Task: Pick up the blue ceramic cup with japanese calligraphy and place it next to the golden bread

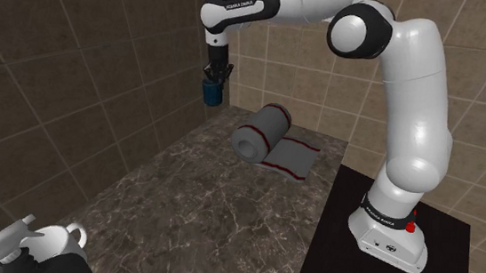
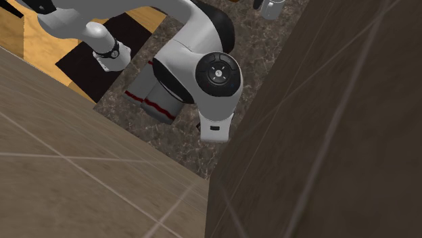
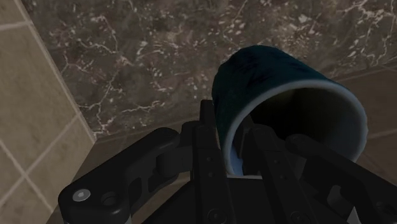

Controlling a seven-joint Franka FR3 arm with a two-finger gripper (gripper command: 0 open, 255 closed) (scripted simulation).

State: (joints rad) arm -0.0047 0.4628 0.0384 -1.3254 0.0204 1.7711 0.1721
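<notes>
fingers clamped on the wall of the dark blue cup, one inside the rim, one outside, gripper holding it in the air beside the tiled wall, above the dark marble counter, rolled grey towel nearby

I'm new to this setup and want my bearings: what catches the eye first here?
The black gripper holds a dark blue cup by its rim, high above the dark marble counter, near the tiled corner. On the counter, in the shoulder view's middle, lies a grey rolled cloth with dark red stripes.
</notes>
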